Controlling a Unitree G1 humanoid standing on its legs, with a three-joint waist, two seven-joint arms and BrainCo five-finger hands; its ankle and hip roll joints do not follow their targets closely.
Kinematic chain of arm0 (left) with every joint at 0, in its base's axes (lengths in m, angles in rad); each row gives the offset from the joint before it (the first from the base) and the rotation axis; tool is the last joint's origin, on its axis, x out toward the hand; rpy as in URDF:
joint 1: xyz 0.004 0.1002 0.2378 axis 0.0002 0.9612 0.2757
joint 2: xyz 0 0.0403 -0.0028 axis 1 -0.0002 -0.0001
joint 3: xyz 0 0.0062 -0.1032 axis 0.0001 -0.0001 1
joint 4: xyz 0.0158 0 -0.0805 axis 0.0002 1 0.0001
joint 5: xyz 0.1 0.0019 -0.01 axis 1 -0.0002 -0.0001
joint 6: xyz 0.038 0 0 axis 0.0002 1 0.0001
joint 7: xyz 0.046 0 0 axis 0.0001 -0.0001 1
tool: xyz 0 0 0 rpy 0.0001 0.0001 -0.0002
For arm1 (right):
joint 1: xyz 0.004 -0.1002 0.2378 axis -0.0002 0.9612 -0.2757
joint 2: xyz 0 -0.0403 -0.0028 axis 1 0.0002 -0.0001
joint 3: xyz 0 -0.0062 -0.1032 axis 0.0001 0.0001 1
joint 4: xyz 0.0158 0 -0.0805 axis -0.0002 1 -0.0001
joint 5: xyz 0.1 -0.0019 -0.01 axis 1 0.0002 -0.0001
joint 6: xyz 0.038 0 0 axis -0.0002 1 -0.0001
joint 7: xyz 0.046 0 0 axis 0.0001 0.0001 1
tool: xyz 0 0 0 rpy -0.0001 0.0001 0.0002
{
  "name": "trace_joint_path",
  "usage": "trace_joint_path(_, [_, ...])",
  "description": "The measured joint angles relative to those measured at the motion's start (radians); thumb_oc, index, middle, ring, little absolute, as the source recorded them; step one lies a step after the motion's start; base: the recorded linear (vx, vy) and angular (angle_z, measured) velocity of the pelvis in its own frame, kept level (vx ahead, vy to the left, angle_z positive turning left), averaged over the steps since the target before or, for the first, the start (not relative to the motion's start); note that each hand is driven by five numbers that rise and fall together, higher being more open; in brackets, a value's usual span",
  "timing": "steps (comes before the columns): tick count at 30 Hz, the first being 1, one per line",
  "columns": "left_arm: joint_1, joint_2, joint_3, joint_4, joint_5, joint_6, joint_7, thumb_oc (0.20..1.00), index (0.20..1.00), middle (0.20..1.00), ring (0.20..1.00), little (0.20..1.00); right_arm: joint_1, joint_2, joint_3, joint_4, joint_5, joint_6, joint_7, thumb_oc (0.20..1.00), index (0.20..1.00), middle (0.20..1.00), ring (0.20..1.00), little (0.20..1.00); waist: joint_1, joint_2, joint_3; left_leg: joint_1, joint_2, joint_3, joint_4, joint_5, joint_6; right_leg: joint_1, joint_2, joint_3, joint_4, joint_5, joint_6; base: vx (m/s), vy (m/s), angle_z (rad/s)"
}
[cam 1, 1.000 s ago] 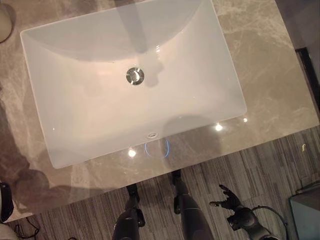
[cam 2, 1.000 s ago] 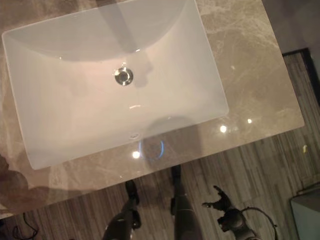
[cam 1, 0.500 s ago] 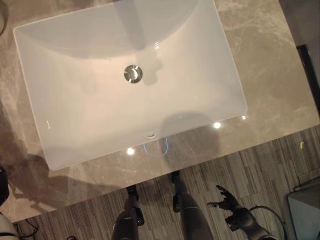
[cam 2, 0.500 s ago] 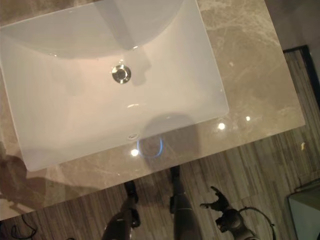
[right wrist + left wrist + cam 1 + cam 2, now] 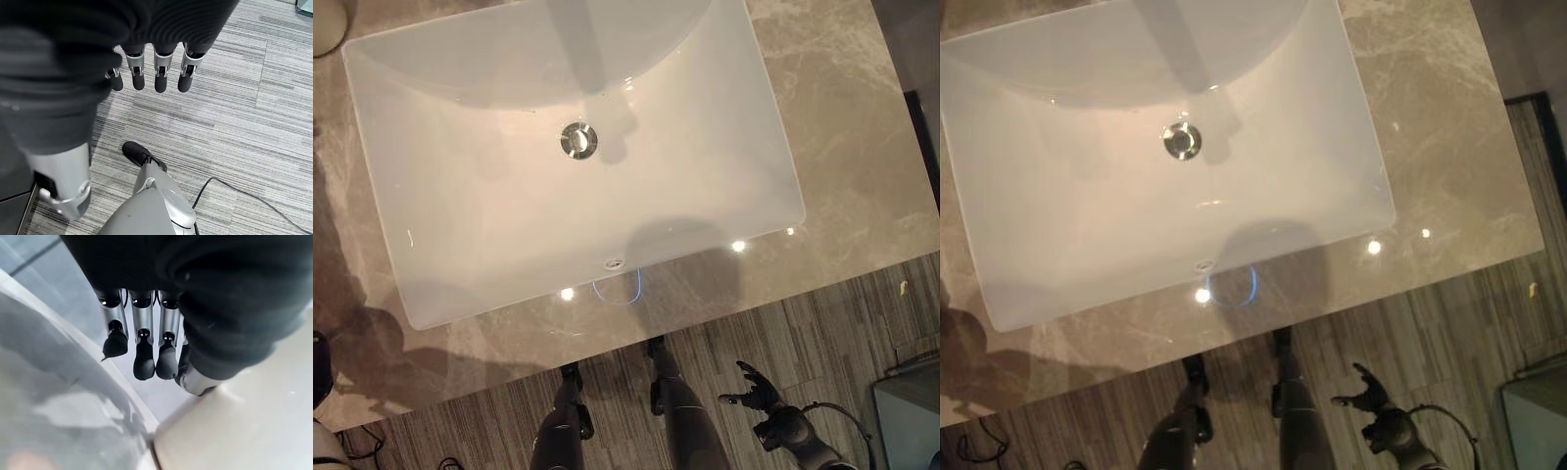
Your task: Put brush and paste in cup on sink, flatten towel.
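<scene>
The white rectangular sink (image 5: 440, 245) lies set into a grey marble counter (image 5: 842, 157), with its metal drain (image 5: 578, 140) near the back. My right hand (image 5: 754, 394) hangs low at the right, over the floor in front of the counter. In the right wrist view its fingers (image 5: 159, 73) are straight and hold nothing. The fingers (image 5: 144, 357) of my left hand are curled nearly shut and hold nothing, beside a pale smooth surface (image 5: 254, 421). A beige round object (image 5: 328, 29) sits at the counter's far left corner, cut off by the view's edge.
The counter's front edge (image 5: 705, 323) runs across the lower part of the head views, with grey striped floor (image 5: 822, 333) below it. A dark-edged panel (image 5: 906, 411) shows at the lower right on the floor.
The whole picture has shifted a little, so the camera moved. My left hand has moved a little, my right hand has kept its pose, and nothing on the counter has moved.
</scene>
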Motion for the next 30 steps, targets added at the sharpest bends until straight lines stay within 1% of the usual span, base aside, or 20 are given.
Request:
trace_joint_path(3, [0.01, -0.009, 0.0, -0.036, 0.008, -0.015, 0.0, 0.2, 0.2, 0.2, 0.2, 0.2, 0.0, 0.0, 0.0, -0.002, -0.001, -0.001, 0.0, 1.0, 1.0, 1.0, 1.0, 1.0, 0.0, -0.002, -0.001, 0.0, 0.0, 0.0, 0.001, 0.0, 0.0, 0.0, 0.0, 0.0, 0.0, 0.001, -0.001, 0.0, 0.0, 0.0])
trace_joint_path(10, [-0.007, -0.04, -0.006, -0.041, 0.036, -0.015, 0.001, 0.2, 0.2, 0.2, 0.2, 0.2, 0.001, 0.001, 0.001, -0.002, -0.001, -0.001, 0.0, 1.0, 1.0, 1.0, 1.0, 1.0, -0.001, -0.01, -0.01, 0.0, 0.0, 0.0, 0.002, 0.0, 0.0, 0.001, 0.0, 0.001, 0.0, 0.003, -0.004, 0.0, 0.0, 0.0])
trace_joint_path(18, [-0.009, -0.049, -0.007, -0.037, 0.036, -0.014, 0.001, 0.2, 0.2, 0.2, 0.2, 0.2, 0.002, 0.001, 0.002, -0.001, -0.001, -0.002, 0.0, 1.0, 1.0, 1.0, 1.0, 1.0, -0.001, -0.011, -0.012, 0.0, -0.001, 0.002, 0.006, 0.0, 0.0, 0.001, 0.0, 0.003, 0.0, 0.005, -0.006, 0.0, 0.0, 0.0])
trace_joint_path(23, [-0.021, -0.081, -0.009, -0.001, 0.036, -0.015, -0.001, 0.2, 0.2, 0.2, 0.2, 0.2, 0.005, 0.002, 0.002, 0.0, -0.002, -0.003, 0.0, 1.0, 1.0, 1.0, 1.0, 1.0, -0.002, -0.012, -0.03, -0.001, 0.0, 0.003, 0.009, 0.0, 0.0, 0.0, 0.0, 0.003, 0.0, 0.006, -0.007, 0.0, 0.0, 0.0])
trace_joint_path(30, [-0.038, -0.098, -0.009, 0.04, 0.036, -0.012, -0.003, 0.2, 0.2, 0.2, 0.2, 0.2, 0.009, 0.004, 0.002, 0.0, -0.002, -0.016, 0.0, 1.0, 1.0, 1.0, 1.0, 1.0, -0.004, -0.015, -0.033, -0.005, 0.0, 0.005, 0.019, -0.001, 0.0, -0.001, 0.0, 0.006, 0.0, 0.009, -0.005, 0.0, 0.0, 0.0])
